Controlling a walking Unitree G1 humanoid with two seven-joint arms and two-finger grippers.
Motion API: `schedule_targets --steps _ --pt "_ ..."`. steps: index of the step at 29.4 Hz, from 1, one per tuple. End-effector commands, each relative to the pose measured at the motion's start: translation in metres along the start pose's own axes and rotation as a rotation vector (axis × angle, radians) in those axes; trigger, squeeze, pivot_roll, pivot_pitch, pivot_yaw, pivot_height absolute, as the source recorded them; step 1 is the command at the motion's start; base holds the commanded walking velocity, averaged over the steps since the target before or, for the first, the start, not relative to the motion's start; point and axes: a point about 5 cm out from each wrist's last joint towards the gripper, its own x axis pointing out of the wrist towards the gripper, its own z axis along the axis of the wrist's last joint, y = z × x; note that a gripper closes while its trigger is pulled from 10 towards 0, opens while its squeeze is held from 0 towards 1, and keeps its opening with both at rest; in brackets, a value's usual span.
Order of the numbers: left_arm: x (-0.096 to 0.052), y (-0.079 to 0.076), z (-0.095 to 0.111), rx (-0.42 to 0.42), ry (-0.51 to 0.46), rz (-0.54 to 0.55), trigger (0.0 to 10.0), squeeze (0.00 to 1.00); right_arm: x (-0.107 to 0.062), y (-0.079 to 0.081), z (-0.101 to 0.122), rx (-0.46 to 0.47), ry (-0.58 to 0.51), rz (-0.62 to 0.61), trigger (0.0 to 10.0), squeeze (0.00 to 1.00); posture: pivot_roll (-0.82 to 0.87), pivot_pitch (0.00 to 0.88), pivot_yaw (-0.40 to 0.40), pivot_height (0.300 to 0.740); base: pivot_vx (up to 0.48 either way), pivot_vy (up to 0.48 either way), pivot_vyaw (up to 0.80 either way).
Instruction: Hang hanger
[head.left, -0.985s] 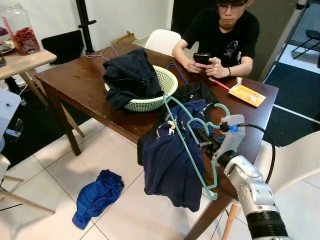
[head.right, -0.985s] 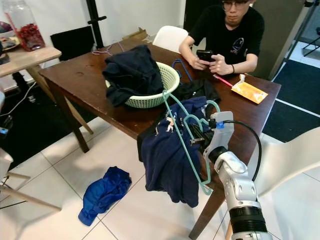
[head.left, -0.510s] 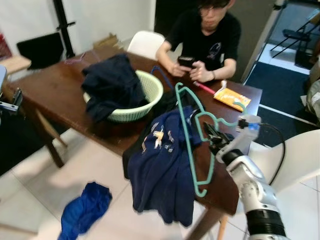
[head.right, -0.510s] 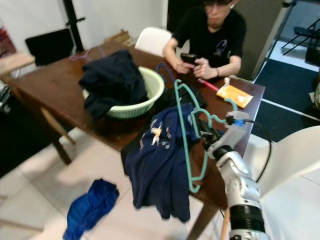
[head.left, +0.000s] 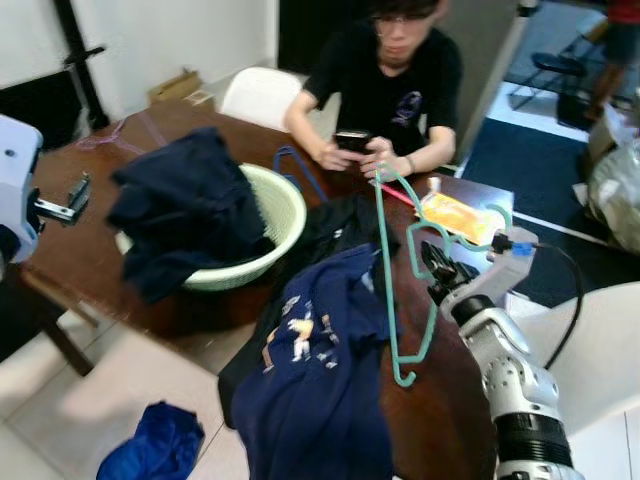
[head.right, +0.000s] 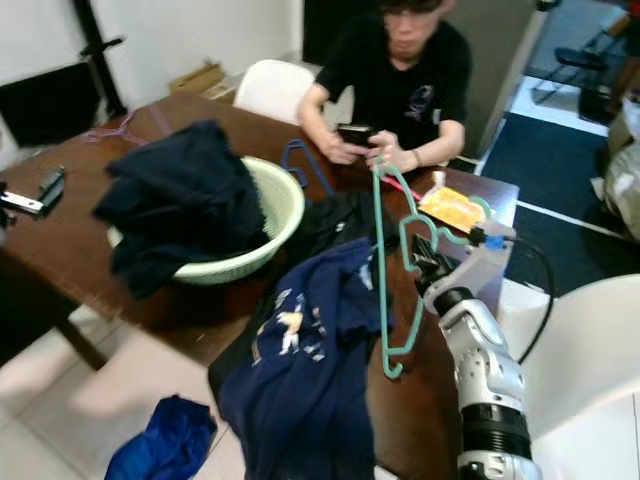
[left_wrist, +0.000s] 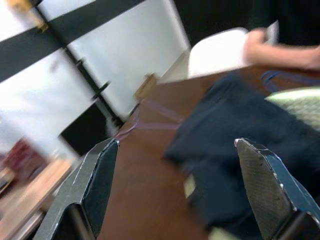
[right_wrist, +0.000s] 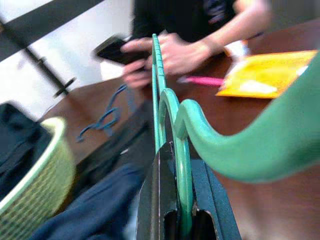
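Note:
My right gripper (head.left: 438, 272) is shut on a teal hanger (head.left: 384, 262), held upright over the near edge of the brown table (head.left: 85, 245). In the right wrist view the black fingers (right_wrist: 161, 192) clamp the hanger's thin bar (right_wrist: 161, 95). A navy shirt with a small print (head.left: 320, 390) lies on the table to the hanger's left and hangs past the table edge. My left gripper (head.left: 68, 197) is raised at the far left over the table; in its wrist view (left_wrist: 177, 147) the fingers stand wide open with nothing between them.
A pale green basket (head.left: 275, 215) heaped with dark clothes (head.left: 175, 210) sits mid-table, with a black garment (head.left: 335, 220) and a blue hanger (head.left: 295, 162) beside it. A person (head.left: 390, 80) sits opposite holding a phone. A yellow packet (head.left: 455, 215), a white chair (head.left: 590, 340) and a blue cloth on the floor (head.left: 150, 460) are nearby.
The camera has swung right and moved closer. My right gripper has carried the hanger over the table. My left arm has risen into view at the left.

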Motion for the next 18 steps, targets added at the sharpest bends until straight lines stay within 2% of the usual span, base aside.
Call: schedule_targets --steps 1,4,8,9,10,12,18 --pt "-0.001 -0.008 -0.007 -0.030 0.031 -0.056 10.0 0.00 -0.002 -0.004 -0.006 0.004 0.031 -0.025 10.0 0.00 0.10 0.001 -0.049 0.740 0.000 0.000 0.00" --pt "-0.002 -0.015 -0.011 -0.039 0.040 -0.127 10.0 0.00 -0.002 -0.004 -0.006 0.003 0.033 -0.027 10.0 0.00 0.10 0.002 -0.050 0.740 0.000 0.000 0.00" --pt "-0.002 -0.017 -0.012 -0.039 0.047 -0.148 10.0 0.00 -0.002 -0.003 -0.006 0.004 0.034 -0.028 10.0 0.00 0.10 0.003 -0.048 0.740 0.000 0.000 0.00" --pt "-0.004 -0.009 -0.034 -0.007 0.179 -0.074 10.0 0.00 -0.002 -0.003 -0.006 -0.006 0.038 -0.028 10.0 0.00 0.10 0.006 -0.044 0.740 0.000 0.000 0.00" --pt "-0.004 -0.009 -0.034 -0.007 0.179 -0.074 10.0 0.00 -0.002 -0.003 -0.006 -0.006 0.038 -0.028 10.0 0.00 0.10 0.006 -0.044 0.740 0.000 0.000 0.00" --pt "-0.008 -0.004 -0.054 0.044 0.296 -0.023 10.0 0.00 -0.001 -0.001 -0.006 -0.017 0.043 -0.025 10.0 0.00 0.09 0.007 -0.043 0.740 0.000 0.000 0.00" --pt "-0.012 -0.001 -0.067 0.113 0.375 0.006 10.0 0.00 -0.001 -0.001 -0.007 -0.024 0.049 -0.023 10.0 0.00 0.09 0.007 -0.043 0.740 0.000 0.000 0.00"
